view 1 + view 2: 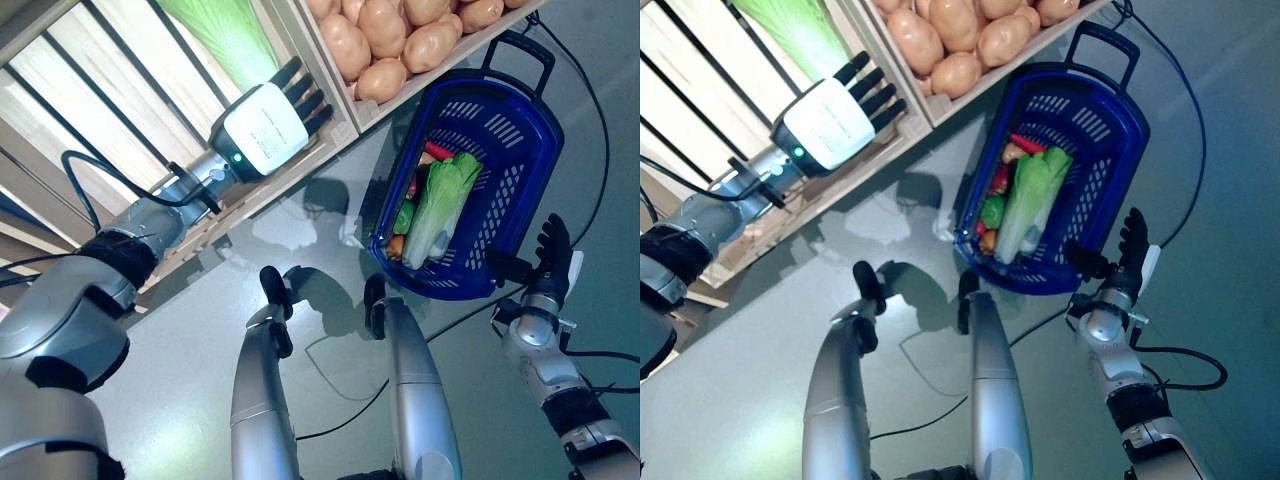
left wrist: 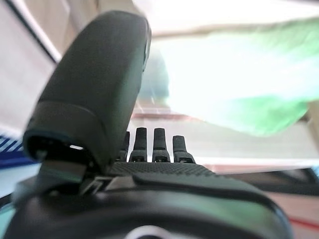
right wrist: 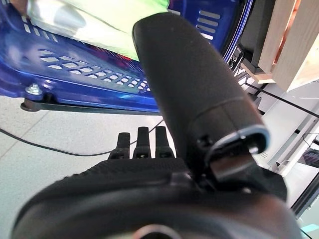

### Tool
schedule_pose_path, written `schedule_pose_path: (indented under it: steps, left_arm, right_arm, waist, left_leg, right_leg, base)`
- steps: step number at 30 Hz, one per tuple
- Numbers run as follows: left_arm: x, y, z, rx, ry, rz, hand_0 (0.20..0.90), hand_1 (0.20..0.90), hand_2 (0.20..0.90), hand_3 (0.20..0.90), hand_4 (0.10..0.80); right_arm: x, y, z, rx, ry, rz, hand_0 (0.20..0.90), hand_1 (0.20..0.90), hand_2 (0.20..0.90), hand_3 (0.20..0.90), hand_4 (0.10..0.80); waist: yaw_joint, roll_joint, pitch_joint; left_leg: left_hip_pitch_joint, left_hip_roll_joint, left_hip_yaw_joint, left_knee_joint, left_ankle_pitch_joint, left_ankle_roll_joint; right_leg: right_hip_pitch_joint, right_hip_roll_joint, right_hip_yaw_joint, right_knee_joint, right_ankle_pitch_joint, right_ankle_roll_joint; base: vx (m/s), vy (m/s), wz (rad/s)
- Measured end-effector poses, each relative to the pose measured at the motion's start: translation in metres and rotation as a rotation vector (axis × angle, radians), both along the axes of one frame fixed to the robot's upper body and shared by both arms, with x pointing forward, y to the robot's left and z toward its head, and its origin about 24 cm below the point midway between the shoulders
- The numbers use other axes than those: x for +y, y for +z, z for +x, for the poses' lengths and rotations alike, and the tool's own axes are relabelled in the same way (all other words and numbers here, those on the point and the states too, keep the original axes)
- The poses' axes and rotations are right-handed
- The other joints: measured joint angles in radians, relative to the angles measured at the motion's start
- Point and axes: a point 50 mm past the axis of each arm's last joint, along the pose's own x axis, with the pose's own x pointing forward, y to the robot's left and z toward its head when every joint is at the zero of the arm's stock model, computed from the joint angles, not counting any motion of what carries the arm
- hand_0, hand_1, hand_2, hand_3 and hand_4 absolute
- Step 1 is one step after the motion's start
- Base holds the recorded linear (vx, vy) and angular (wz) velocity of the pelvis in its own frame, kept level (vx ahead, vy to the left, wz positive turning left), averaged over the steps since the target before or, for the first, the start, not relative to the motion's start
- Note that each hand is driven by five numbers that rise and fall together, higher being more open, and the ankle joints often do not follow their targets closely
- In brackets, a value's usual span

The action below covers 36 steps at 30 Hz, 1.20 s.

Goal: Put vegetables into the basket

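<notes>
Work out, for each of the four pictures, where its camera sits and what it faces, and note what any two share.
Left eye view: on the head, looking down at the blue basket, potatoes and both arms.
Right eye view: beside it, the same scene, the right robot hand by the basket.
Left wrist view: behind the open left robot hand, facing the green cabbage.
Right wrist view: behind the open right robot hand, facing the basket's wall.
Shared: both eyes and the right wrist show the basket.

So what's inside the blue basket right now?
The basket holds a lettuce, a green pepper, and red and orange vegetables partly hidden beneath the lettuce.
</notes>
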Motion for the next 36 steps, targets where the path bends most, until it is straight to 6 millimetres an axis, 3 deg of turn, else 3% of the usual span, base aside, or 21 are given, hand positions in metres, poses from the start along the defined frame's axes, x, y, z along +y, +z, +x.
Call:
schedule_pose_path:
  steps: [10, 27, 29, 36]
  left_arm:
    - [0.019, -0.005, 0.007, 0.017, 0.135, -0.037, 0.9, 0.9, 0.9, 0.9, 0.8]
    - [0.02, 0.001, 0.007, -0.059, 0.131, -0.065, 0.9, 0.9, 0.9, 0.9, 0.8]
    - [0.019, 0.002, 0.006, -0.063, 0.126, -0.066, 0.3, 0.3, 0.3, 0.3, 0.4]
    - [0.011, 0.023, 0.003, -0.165, 0.041, -0.077, 0.3, 0.3, 0.3, 0.3, 0.4]
  right_arm:
    - [-0.001, 0.0, 0.0, 0.001, -0.004, -0.002, 0.9, 0.9, 0.9, 0.9, 0.8]
    - [-0.002, 0.002, 0.0, -0.001, -0.008, -0.002, 0.9, 0.9, 0.9, 0.9, 0.8]
    - [-0.002, 0.002, 0.0, -0.001, -0.008, -0.006, 0.9, 0.9, 0.9, 0.9, 0.8]
    - [-0.011, 0.01, -0.002, -0.013, -0.017, -0.061, 0.9, 0.9, 0.9, 0.9, 0.8]
  waist:
    - [-0.01, -0.005, 0.0]
    - [-0.012, -0.006, 0.0]
    - [-0.013, -0.006, 0.0]
    - [-0.012, -0.007, 0.0]
  left_leg:
    - [-0.026, 0.018, -0.002, 0.098, -0.047, 0.005]
    - [-0.107, 0.034, -0.002, 0.199, -0.088, 0.015]
    - [-0.116, 0.035, -0.003, 0.207, -0.095, 0.013]
    - [-0.179, 0.036, 0.0, 0.248, -0.099, 0.014]
  right_leg:
    - [-0.008, 0.002, 0.0, 0.055, -0.017, -0.005]
    - [-0.079, 0.001, 0.008, 0.115, -0.034, -0.002]
    - [-0.089, -0.002, 0.009, 0.131, -0.044, -0.011]
    - [-0.162, 0.0, 0.025, 0.173, -0.045, -0.008]
  base:
    - [0.012, 0.045, -0.06]
    - [0.0, 0.025, -0.02]
    - [0.0, 0.0, 0.0]
    - [-0.006, 0.005, -0.02]
